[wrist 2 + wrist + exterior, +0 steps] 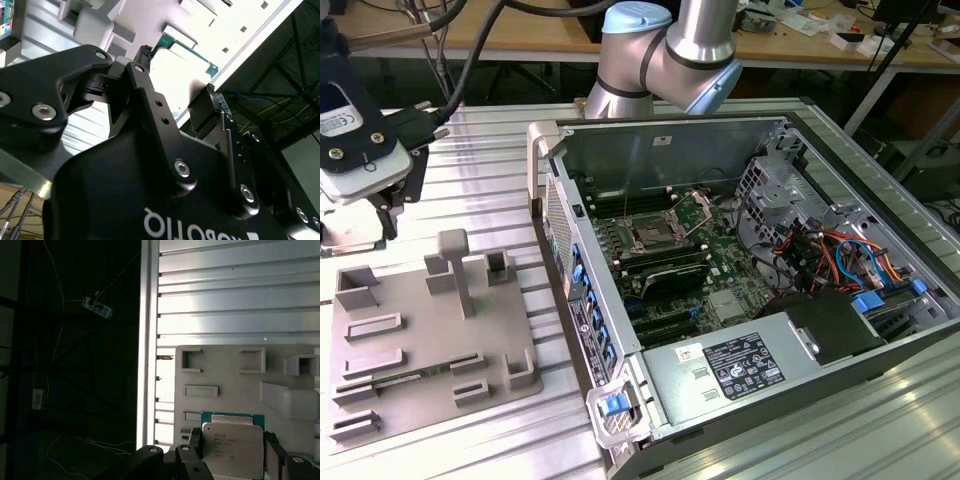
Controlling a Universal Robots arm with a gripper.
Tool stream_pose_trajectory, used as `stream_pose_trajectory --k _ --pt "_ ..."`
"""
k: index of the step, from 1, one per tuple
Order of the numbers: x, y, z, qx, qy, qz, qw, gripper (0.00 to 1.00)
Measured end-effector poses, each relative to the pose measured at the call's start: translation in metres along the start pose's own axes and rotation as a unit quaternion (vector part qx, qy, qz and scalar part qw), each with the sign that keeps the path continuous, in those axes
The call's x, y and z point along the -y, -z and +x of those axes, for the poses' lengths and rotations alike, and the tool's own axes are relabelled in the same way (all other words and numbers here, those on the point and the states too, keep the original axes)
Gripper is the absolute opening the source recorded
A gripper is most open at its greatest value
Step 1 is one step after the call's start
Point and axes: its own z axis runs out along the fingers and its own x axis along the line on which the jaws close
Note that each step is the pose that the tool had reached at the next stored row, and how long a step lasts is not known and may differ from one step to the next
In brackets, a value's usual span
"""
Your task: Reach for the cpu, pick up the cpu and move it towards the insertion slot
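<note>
The cpu (233,437), a flat square chip with a pale metal top and green edge, sits between the two black fingers (194,444) of my gripper (233,450), which is shut on it. It hangs above the gray fixture plate (225,375). In the second wrist view the cpu (177,70) glares white between the fingertips of the gripper (180,80). In the exterior view my gripper (360,225) is at the far left, above the table beyond the plate (420,340). The insertion slot (653,235), a silver-framed socket, lies inside the open computer case, well to the exterior view's right.
The open computer case (740,260) has a tall near wall (570,250) between the plate and the motherboard. Upright posts (453,260) rise from the plate. A labelled power supply (740,365) and cables (820,250) sit inside the case. The ribbed table's edge (147,340) drops off beside the plate.
</note>
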Motion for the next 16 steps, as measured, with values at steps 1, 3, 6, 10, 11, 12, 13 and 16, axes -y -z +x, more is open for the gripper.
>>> stream_pose_trajectory --k 1,3,6,10,11,12,13,16 --pt "-0.0007 -0.0002 -0.0020 0.0001 0.000 0.0007 1.00000 0.55" --pt "-0.0020 -0.0006 -0.0058 0.0001 0.000 0.0025 1.00000 0.55" --pt "-0.0042 -0.0011 -0.0112 -0.0001 0.000 0.0060 0.99998 0.55" --pt "-0.0063 -0.0013 -0.0165 -0.0002 0.000 0.0094 0.99996 0.55" --pt "-0.0064 -0.0014 -0.0166 -0.0001 0.000 0.0096 0.99995 0.55" --pt "-0.0064 -0.0014 -0.0168 -0.0002 0.000 0.0099 0.99995 0.55" --pt "-0.0065 -0.0013 -0.0168 -0.0002 0.000 0.0100 0.99995 0.55" --pt "-0.0068 0.0002 -0.0168 -0.0002 0.000 0.0102 0.99995 0.55"
